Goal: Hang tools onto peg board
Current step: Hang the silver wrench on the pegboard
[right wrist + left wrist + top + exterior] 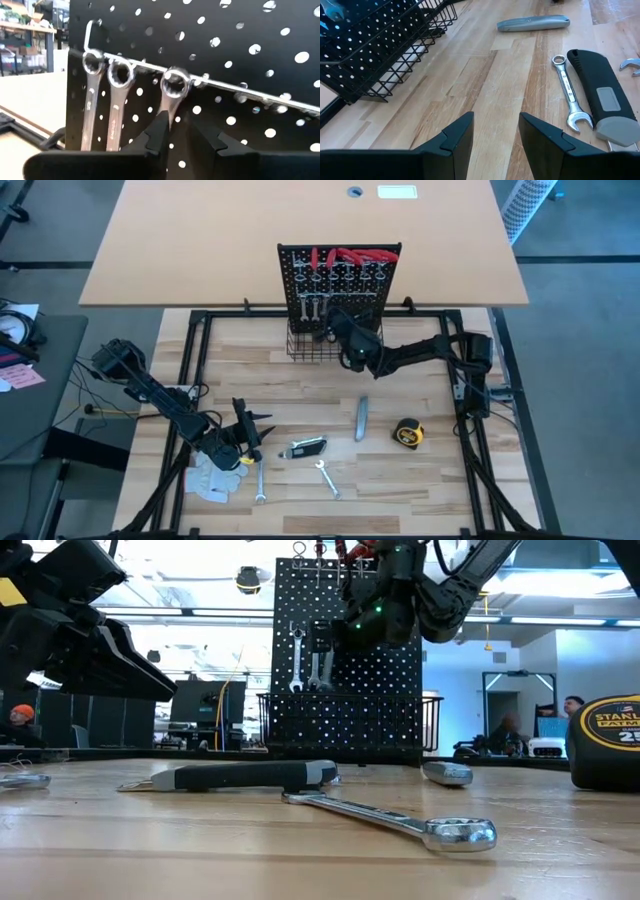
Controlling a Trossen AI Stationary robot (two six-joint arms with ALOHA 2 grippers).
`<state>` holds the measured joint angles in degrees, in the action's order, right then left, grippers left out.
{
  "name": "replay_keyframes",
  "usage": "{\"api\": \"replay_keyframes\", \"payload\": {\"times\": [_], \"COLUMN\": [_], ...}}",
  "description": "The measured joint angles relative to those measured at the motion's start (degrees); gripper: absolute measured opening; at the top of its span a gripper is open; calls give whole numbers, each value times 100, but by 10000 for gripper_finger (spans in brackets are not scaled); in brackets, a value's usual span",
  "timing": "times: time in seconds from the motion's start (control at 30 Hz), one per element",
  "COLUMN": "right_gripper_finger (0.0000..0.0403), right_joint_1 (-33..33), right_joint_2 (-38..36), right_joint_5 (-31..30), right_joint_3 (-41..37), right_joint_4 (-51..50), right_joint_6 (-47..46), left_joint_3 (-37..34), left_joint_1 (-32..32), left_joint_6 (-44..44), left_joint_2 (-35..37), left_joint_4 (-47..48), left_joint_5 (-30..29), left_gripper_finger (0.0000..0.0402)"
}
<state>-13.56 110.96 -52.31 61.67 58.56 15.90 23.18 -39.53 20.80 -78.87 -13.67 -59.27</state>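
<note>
The right gripper (181,131) is sitting at the peg board (340,285) by the bench's far edge, fingers parted just off a hung wrench (172,97); the left gripper (496,131) is hovering open near the front-left corner, grasping nothing.

Both arms were matte black and jointed, with thin black cables along them. The left gripper (496,131) had two broad, blocky black fingers (456,135); the right gripper (179,131) had matching wedge-tipped ones, and green lights glowed on its wrist.
</note>
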Motion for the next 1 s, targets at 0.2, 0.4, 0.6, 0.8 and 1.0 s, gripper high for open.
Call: {"api": "replay_keyframes", "payload": {"times": [0.2, 0.4, 0.6, 0.8, 1.0], "right_gripper_finger": [131, 178, 214, 237, 239], "right_joint_1": [251, 1023, 2168, 3456, 4155], "right_joint_2": [0, 0, -230, -357, -356], "right_joint_5": [-50, -119, -1124, -1393, -415], "right_joint_3": [-2, -2, 0, 7, 376], "right_joint_4": [-419, -89, 413, 192, -858], "right_joint_6": [72, 865, 2347, 2506, 1897], "left_joint_3": [0, 0, 0, 0, 0], "left_joint_1": [0, -1, -2, -2, -4], "left_joint_6": [0, 0, 7, 75, 170], "left_joint_2": [0, 0, 0, 0, 1], "left_joint_4": [4, 6, 6, 6, 25], "left_joint_5": [1, 7, 11, 136, 860], "left_gripper_finger": [153, 153, 153, 153, 153]}}
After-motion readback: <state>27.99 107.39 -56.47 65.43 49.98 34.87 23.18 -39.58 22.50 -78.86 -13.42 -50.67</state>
